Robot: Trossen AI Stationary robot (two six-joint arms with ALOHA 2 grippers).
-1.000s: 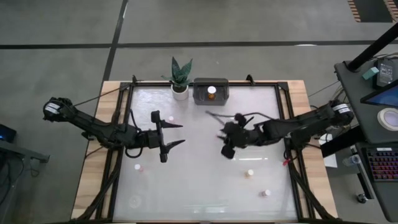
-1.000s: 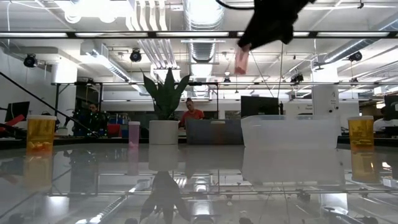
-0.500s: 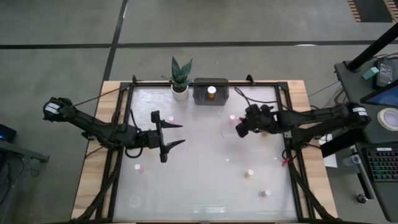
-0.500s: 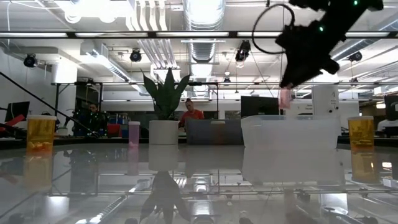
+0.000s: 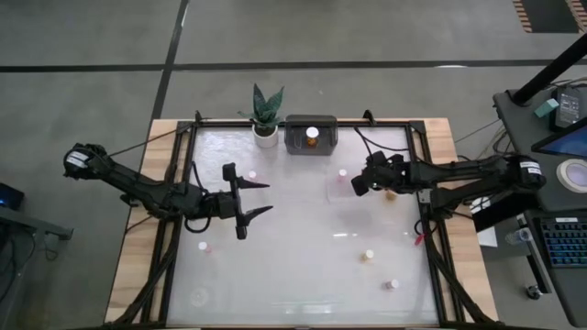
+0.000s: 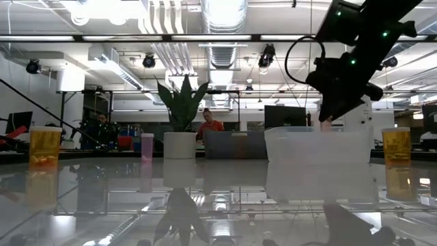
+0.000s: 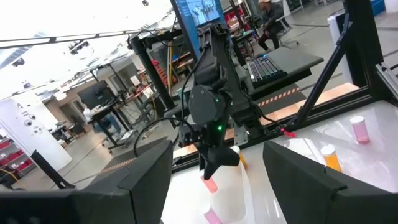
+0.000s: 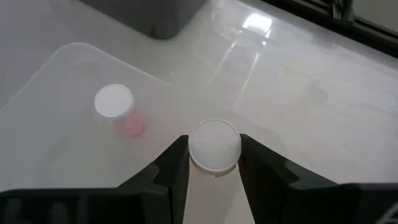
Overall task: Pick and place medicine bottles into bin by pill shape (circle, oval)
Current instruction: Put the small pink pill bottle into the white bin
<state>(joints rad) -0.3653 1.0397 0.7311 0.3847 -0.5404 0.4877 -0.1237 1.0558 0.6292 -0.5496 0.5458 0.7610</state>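
Observation:
My right gripper (image 5: 359,183) is shut on a small pinkish-white bottle with a white cap (image 8: 214,146) and holds it over a clear bin (image 5: 367,200) at the table's right middle. The held bottle also shows in the left wrist view (image 7: 210,184). Another pinkish bottle (image 8: 114,103) stands upright inside that bin. A grey bin (image 5: 311,136) at the far edge holds an amber bottle (image 5: 313,135). My left gripper (image 5: 249,197) is open and empty, left of the table's middle. My right gripper pinches the bottle between its two fingers (image 8: 176,163) on its sides just under the cap (image 8: 214,163). The fingers point down from above. The bottle hangs upright below them, lifted clear, its lower end at the clear bin's rim (image 6: 326,126).
Loose bottles stand on the table at the near right (image 5: 369,256) (image 5: 393,285), at the near left (image 5: 204,246) and at the far left (image 5: 252,174). A white plant pot (image 5: 265,134) stands left of the grey bin.
My right gripper has carried the pinkish bottle from the table's middle toward the right and far edges, over the clear bin, and has come down until the bottle reaches the bin's rim. The bottle stays upright.

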